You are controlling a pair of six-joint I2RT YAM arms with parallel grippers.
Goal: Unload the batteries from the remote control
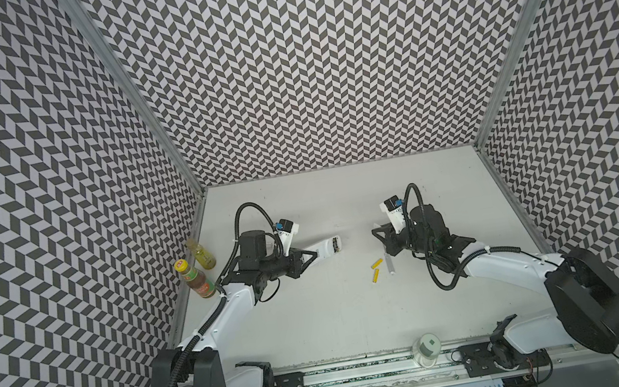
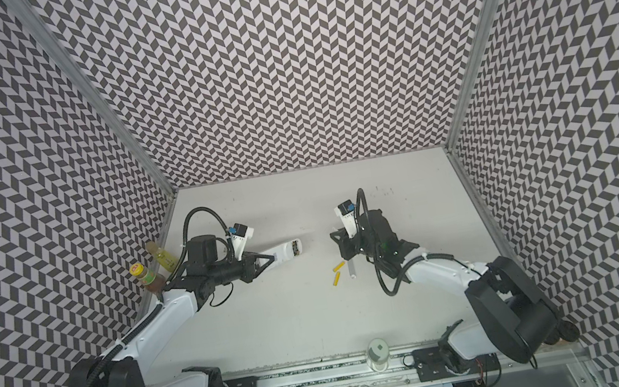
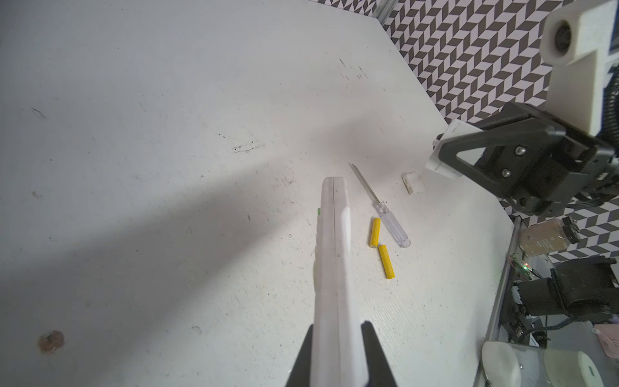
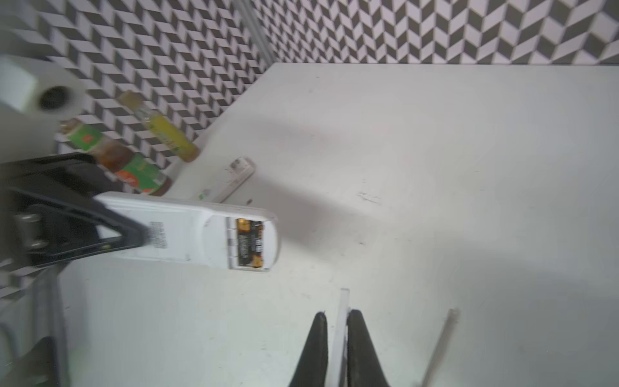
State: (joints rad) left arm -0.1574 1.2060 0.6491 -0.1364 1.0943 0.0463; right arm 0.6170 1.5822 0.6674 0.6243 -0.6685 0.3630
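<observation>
Above the table (image 1: 320, 327), the white remote (image 1: 327, 247) is clamped in the left gripper (image 1: 311, 257) with its open bay turned toward the other arm, presumably so it can be reached. The thin battery cover (image 4: 343, 301) is pinched in the right gripper (image 4: 338, 314), probably to be set aside. Two yellow batteries (image 3: 375, 232) are already parked just beside the screwdriver (image 3: 392, 222). Two black batteries (image 4: 249, 243) are still seated in the bay.

two batteries (image 1: 376, 264) lie on the table (image 1: 319, 319) between the remote (image 1: 325, 250) and the screwdriver (image 1: 389, 266).
</observation>
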